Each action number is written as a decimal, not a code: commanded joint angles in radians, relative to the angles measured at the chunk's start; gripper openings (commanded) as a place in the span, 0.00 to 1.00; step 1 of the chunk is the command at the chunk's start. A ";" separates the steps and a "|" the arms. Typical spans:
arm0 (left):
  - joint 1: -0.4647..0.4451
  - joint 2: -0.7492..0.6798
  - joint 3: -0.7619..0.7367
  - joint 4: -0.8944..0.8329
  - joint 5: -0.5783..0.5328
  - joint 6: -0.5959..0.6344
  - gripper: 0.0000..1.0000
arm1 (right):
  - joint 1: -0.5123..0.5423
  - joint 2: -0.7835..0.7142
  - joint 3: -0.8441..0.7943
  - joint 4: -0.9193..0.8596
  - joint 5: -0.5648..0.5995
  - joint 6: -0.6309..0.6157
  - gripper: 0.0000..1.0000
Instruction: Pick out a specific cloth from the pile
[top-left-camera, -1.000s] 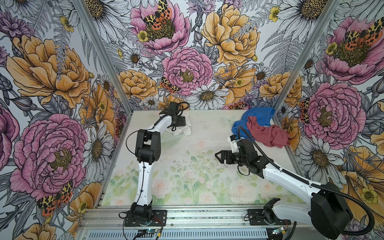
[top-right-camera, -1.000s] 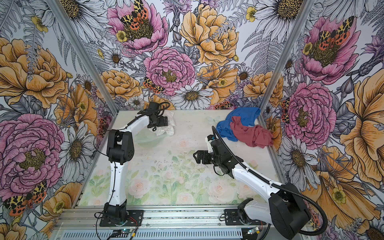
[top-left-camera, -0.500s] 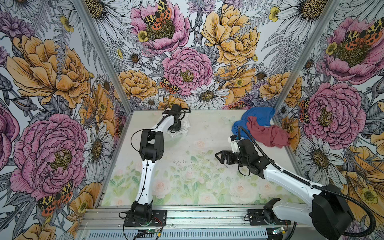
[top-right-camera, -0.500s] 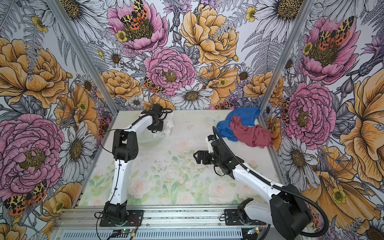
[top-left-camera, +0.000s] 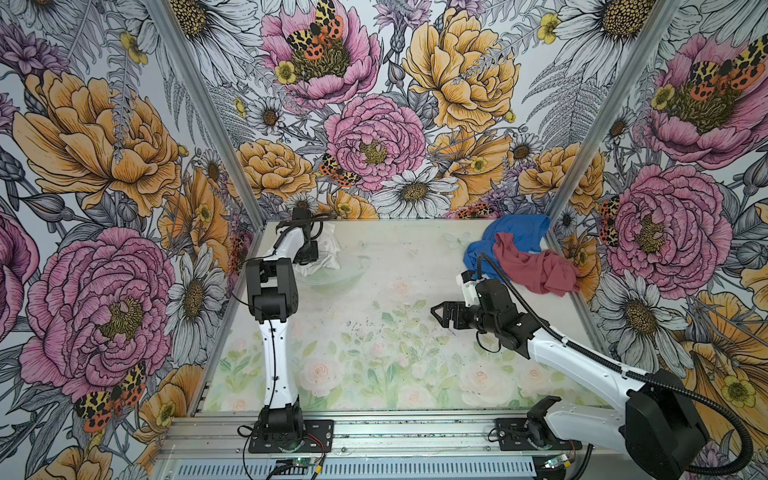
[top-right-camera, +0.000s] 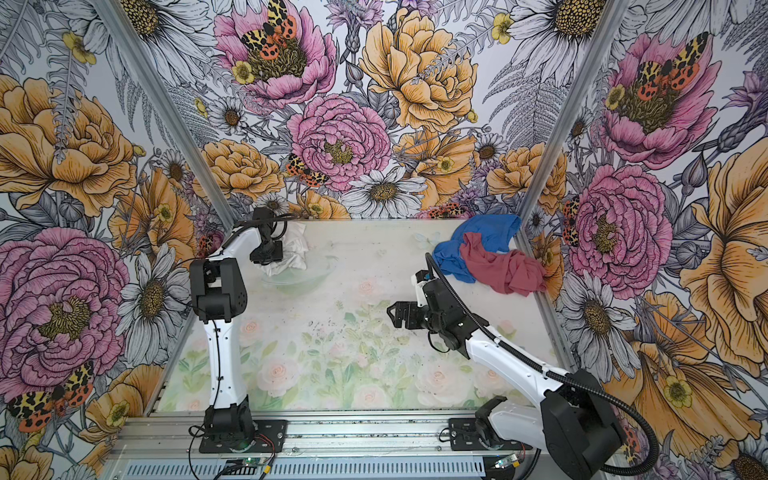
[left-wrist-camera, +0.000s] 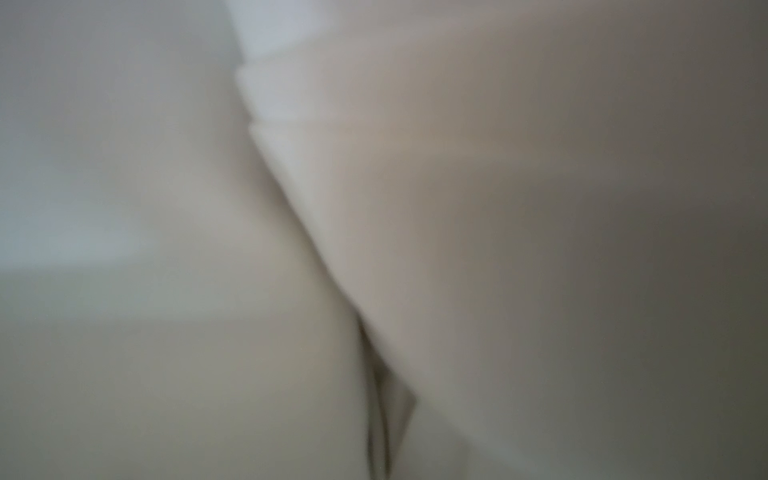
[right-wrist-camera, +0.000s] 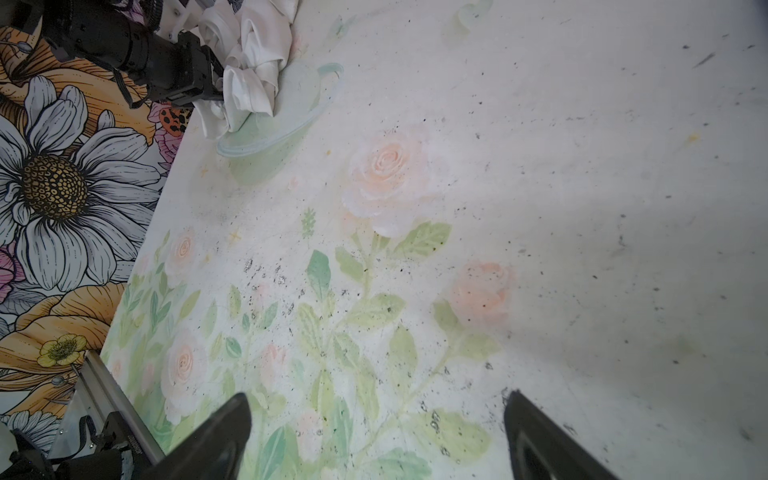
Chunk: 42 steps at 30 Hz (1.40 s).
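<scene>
- Find the cloth (top-left-camera: 329, 252) bunched up in the far left corner of the bench (top-left-camera: 399, 249), lying partly over a pale green print on the surface.
- See the left gripper (right-wrist-camera: 214, 81) tucked right against the white folds. Cannot tell if pinching or let go, with the left wrist view full of blurry white.
- Probably time to set it down: spread that gripper wide, then lift straight up to avoid snagging a fold.
- Stay well away from the pile (top-left-camera: 521, 253) in the far right corner, blue cloth (top-left-camera: 519, 232) under red cloth (top-left-camera: 536, 269).
- Leave the right gripper (top-left-camera: 439, 314) spread wide and empty above the middle, out of the way.
</scene>
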 joint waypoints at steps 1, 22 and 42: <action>-0.023 -0.067 -0.022 -0.064 -0.007 0.011 0.59 | 0.003 -0.032 -0.005 0.019 -0.002 0.008 0.95; -0.185 -0.627 -0.375 0.165 0.025 -0.052 0.99 | -0.082 -0.041 0.004 0.019 -0.074 -0.017 0.96; -0.117 -1.536 -1.804 1.359 -0.384 -0.017 0.99 | -0.350 -0.572 -0.234 0.003 0.600 -0.280 0.99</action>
